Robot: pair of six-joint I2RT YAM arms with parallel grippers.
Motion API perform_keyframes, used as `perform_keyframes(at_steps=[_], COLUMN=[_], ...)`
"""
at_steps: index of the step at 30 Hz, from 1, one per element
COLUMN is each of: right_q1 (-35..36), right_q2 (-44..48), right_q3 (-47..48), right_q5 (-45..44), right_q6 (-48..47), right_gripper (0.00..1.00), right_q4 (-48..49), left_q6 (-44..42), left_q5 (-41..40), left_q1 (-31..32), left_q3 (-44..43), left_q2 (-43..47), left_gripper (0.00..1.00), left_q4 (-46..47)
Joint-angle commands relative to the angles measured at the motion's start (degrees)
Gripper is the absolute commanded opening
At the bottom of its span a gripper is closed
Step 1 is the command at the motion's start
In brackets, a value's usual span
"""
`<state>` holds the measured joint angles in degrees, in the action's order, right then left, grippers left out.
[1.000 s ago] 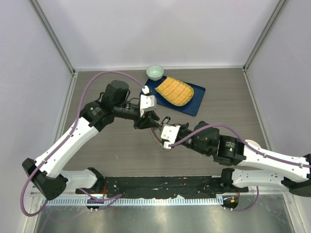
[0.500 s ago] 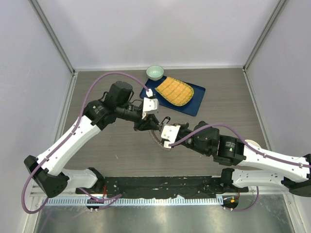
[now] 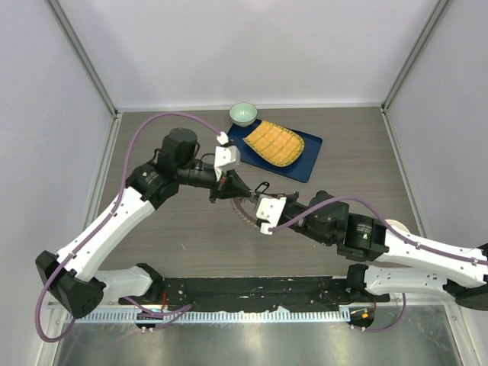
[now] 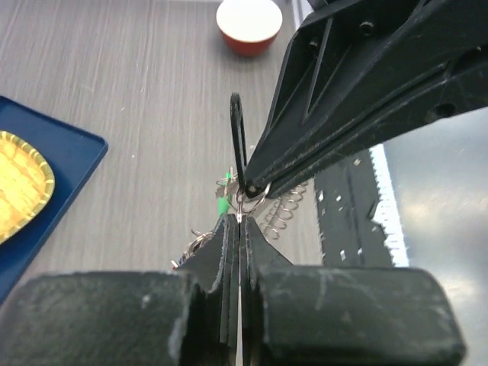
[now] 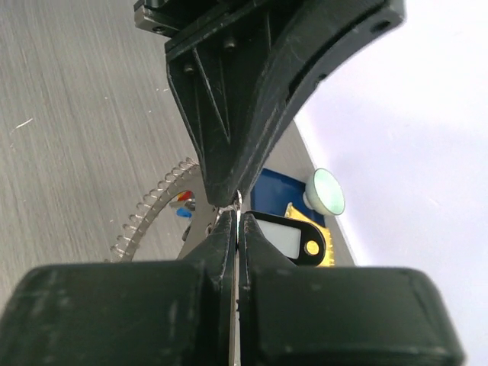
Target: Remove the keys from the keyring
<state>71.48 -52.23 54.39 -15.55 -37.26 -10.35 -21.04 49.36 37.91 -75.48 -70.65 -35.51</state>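
The keyring (image 5: 149, 207), a grey band fringed with wire loops, shows in the top view as an arc (image 3: 242, 216) under both wrists. My left gripper (image 4: 240, 221) is shut on a thin silvery key, seen edge-on between its pads. My right gripper (image 5: 237, 219) is shut on a thin metal edge that looks like the keyring's band. The two sets of fingertips meet nose to nose at a small split ring (image 4: 250, 197). A black tag (image 5: 278, 238) with a white label hangs beside the right jaws. Green (image 4: 223, 206), red and blue key heads (image 5: 183, 204) show below.
A blue tray (image 3: 308, 160) carrying a yellow ridged piece (image 3: 274, 143) lies behind the grippers. A small pale bowl (image 3: 243, 113) stands at the tray's far left corner. Side walls close in the table on the left and right.
My left gripper has closed from partly open to shut at the right gripper's fingertips. The right gripper stayed shut and barely moved.
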Motion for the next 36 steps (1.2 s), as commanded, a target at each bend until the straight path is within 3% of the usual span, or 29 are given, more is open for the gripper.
perform_keyframes(at_steps=[1,2,6,7,12,16,22,28,36], right_q1=[-0.03,-0.03,-0.03,0.06,0.06,0.06,0.06,0.06,-0.38], right_q2=[2.21,2.13,1.78,1.69,0.55,1.42,2.74,3.45,3.27], right_q3=[-0.08,0.27,2.65,3.52,6.51,5.65,1.87,-0.07,0.1], right_q5=[1.05,0.79,1.4,2.01,2.98,2.98,1.84,0.61,-2.46], right_q6=[-2.91,-3.87,-6.6,-7.12,-10.2,-9.94,-8.98,-8.89,-8.8], right_gripper=[0.01,0.01,0.01,0.01,0.01,0.01,0.01,0.01,0.01], right_q4=[5.25,5.16,4.37,4.2,2.27,3.48,8.57,13.33,14.31], left_q6=[25.21,33.35,48.4,51.59,64.32,75.23,81.23,93.0,94.86], left_q5=[15.28,16.28,19.01,19.28,19.98,19.72,18.4,13.75,14.44], left_q1=[-5.82,-6.96,-7.15,-7.06,-7.15,-7.15,-7.06,-7.06,-6.97], left_q3=[9.71,11.05,15.88,16.42,19.22,20.81,21.26,20.99,21.69], left_q2=[6.66,6.93,7.55,7.29,6.58,5.26,3.42,-0.88,-0.63], left_gripper=[0.0,0.0,0.0,0.0,0.0,0.0,0.0,0.0,0.0], left_q4=[39.08,43.98,63.33,70.76,83.9,101.9,110.99,123.38,124.1])
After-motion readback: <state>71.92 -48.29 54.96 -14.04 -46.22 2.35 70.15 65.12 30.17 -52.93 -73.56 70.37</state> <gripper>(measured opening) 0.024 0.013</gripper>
